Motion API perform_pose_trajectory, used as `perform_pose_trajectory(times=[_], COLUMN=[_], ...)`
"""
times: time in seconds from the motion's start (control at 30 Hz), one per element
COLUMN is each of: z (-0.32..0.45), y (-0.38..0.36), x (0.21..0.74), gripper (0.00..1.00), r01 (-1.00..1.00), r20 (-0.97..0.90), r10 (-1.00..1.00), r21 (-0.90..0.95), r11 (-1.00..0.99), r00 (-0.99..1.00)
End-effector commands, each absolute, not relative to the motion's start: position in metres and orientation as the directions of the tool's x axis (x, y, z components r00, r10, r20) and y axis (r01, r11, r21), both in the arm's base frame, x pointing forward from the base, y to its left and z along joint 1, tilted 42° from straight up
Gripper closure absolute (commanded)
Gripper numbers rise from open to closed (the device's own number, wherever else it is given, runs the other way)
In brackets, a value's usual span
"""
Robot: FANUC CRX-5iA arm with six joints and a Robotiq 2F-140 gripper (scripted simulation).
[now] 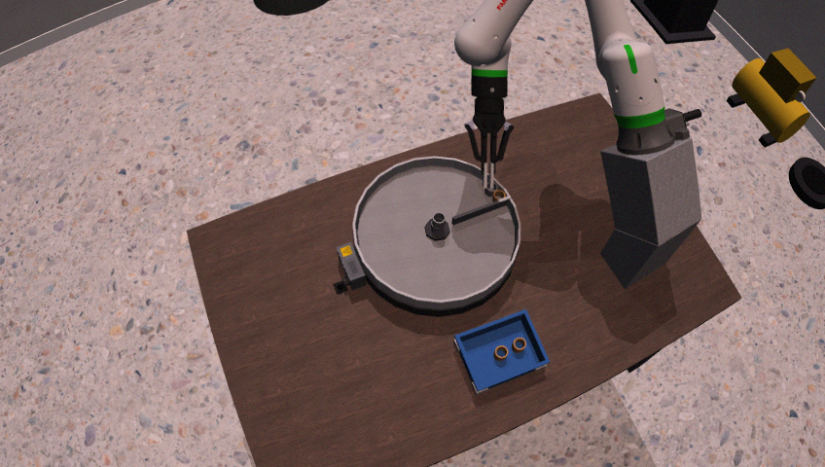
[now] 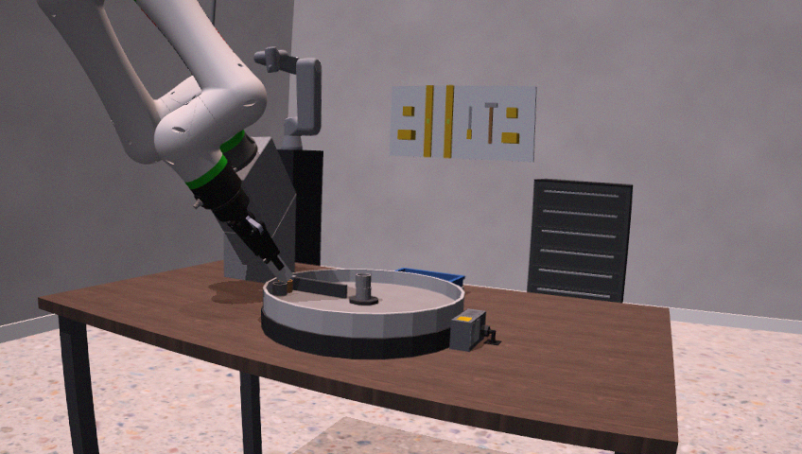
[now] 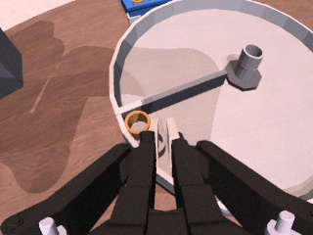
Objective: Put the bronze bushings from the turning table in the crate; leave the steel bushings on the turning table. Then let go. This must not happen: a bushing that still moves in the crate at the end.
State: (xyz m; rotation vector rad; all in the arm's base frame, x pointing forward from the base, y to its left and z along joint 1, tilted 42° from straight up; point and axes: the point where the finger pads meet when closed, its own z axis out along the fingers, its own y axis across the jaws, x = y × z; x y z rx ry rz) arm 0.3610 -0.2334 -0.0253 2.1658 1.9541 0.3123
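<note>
Landmark: turning table (image 1: pixel 370 271), a round walled tray with a central hub (image 1: pixel 437 224) and a fixed radial bar (image 1: pixel 480 210).
Bronze bushing on table: one bronze bushing (image 3: pixel 137 121) lies flat against the inside of the table wall, just beside the outer end of the bar.
Steel bushings: one can be made out on the turning table, at the fingertips beside the bronze one.
Crate: blue crate (image 1: pixel 535 338) sits near the turning table on the wooden table (image 1: pixel 289 370), with two bronze bushings (image 1: pixel 500 351) (image 1: pixel 519 343) already inside.
End effector: gripper (image 3: pixel 163 133) hangs tilted over the table wall, fingers drawn almost together and holding nothing; the tips are just beside the bushing, not around it.
Step in hand: judged to be lining up on the steel bushing beside the bronze one, to move it away.
Recommended practice: spread the fingers before descending, since the present gap looks too narrow to straddle the ring wall; centre on the ring, keep clear of the bar and table wall, close only once one finger is inside the bore or both are outside it.
Risk: a closed descent may push the bushing along the bar.
</note>
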Motion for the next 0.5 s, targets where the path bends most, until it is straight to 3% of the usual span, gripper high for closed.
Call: perform_pose_trajectory(times=[0.0, 0.47], z=[-0.0252, -0.0293], y=[-0.2333, -0.2369], x=[0.3611, 0.3620], gripper=[0.94, 0.94], r01=[0.951, 0.951], r20=[0.018, 0.018], r10=[0.995, 0.995], r21=[0.293, 0.293], r11=[-0.101, -0.101], r00=[0.100, 0.100])
